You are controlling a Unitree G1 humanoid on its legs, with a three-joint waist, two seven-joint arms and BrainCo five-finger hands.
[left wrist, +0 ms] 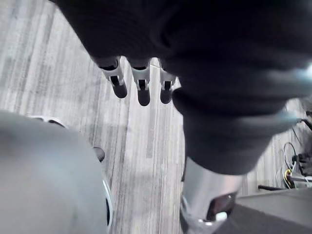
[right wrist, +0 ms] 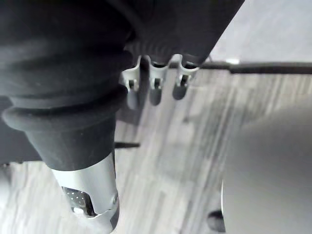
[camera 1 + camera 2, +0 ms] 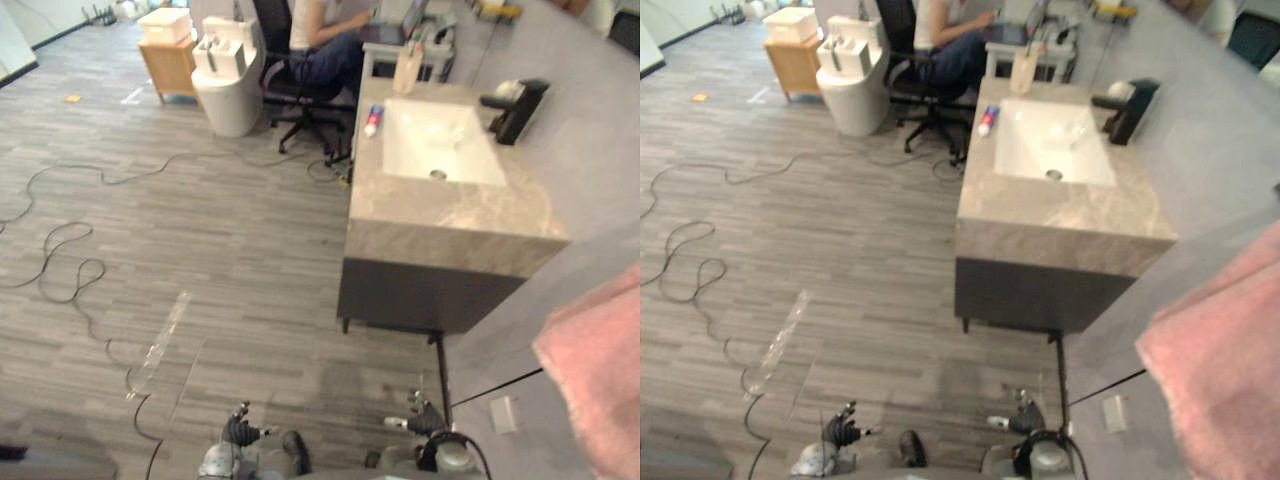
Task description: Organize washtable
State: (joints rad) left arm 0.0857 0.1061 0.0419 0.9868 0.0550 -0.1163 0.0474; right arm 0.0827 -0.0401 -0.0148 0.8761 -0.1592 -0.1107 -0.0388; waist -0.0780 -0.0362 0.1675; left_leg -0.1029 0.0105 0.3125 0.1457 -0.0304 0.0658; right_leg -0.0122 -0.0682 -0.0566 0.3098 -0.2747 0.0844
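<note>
Grey marble table (image 3: 450, 215) with white sink (image 3: 440, 140) is seen upper right.
Left hand (image 1: 141, 80) and right hand (image 2: 156, 84) are held low, fingers relaxed, empty.

— Soft, even light from the head views; the white sink (image 3: 445, 140) glares against the bench (image 3: 450, 215).
— And the floor (image 3: 220, 240) carries a pale sheen. The left robot hand (image 1: 141, 85) and right robot hand (image 2: 156, 80) sit dim, their covers nearly black.

Washtable (image 3: 1060, 215): tube (image 3: 986, 121) beside sink (image 3: 1055, 140) (cup (image 3: 1024, 70) farther back).
</note>
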